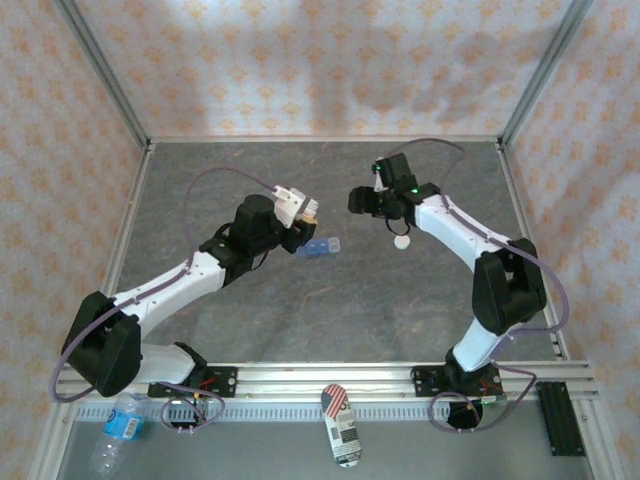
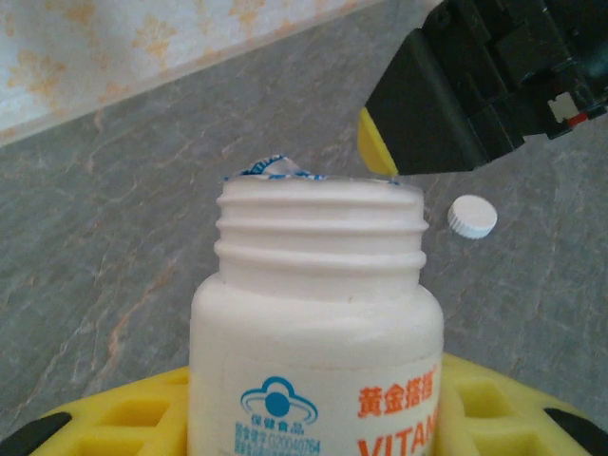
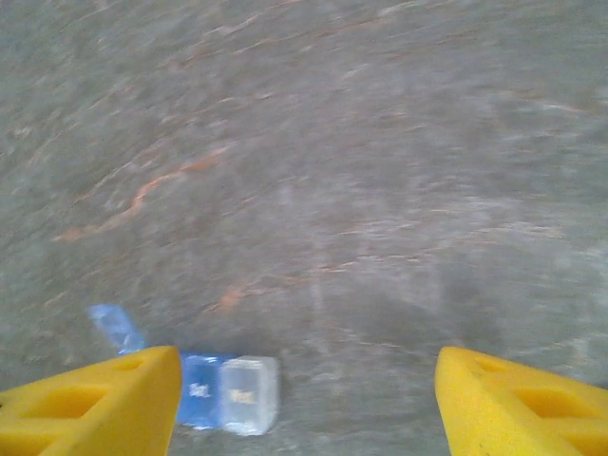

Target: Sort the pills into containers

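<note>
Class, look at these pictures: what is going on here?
The left arm's fingers hold a white bottle with its cap off. The white cap lies on the table near the right arm, whose fingers are open with nothing between them. The blue pill box sits on the table between the two arms.

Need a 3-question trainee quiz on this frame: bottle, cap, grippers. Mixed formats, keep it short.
1. True or false: the white bottle held in the left gripper has its cap screwed on.
2. Where is the white cap? A) lying on the table beside the right arm B) in the left gripper C) on the floor
3. Fill in: the right gripper is ____, with nothing between its fingers.

Key: 1 false; 2 A; 3 open.
</note>
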Tool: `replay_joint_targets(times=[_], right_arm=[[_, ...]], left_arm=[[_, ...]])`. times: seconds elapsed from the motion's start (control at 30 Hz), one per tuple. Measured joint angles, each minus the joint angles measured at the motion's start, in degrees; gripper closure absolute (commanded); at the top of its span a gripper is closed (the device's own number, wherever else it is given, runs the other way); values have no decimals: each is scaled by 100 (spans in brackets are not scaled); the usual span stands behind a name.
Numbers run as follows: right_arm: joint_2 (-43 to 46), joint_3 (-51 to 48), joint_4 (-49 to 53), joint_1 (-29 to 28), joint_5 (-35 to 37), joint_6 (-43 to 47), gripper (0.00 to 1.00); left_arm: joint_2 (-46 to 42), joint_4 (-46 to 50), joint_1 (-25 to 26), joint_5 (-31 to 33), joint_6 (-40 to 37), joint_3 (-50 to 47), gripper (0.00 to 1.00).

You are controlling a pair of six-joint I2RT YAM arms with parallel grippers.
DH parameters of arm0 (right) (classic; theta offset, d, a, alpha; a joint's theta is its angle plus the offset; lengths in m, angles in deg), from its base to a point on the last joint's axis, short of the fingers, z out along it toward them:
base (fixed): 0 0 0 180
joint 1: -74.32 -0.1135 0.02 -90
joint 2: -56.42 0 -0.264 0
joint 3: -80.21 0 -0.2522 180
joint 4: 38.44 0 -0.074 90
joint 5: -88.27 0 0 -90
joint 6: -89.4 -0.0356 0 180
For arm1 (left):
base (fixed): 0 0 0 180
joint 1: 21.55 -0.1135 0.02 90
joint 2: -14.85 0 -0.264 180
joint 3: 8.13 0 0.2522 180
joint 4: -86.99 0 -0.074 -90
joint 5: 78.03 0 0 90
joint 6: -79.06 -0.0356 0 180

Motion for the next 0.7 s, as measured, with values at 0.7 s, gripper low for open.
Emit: replay_joint_targets(times=[0.7], right_arm=[[-1287,306,514,-627,55,544,30]], left_arm=[[997,1482,-168,81,85,275,100]])
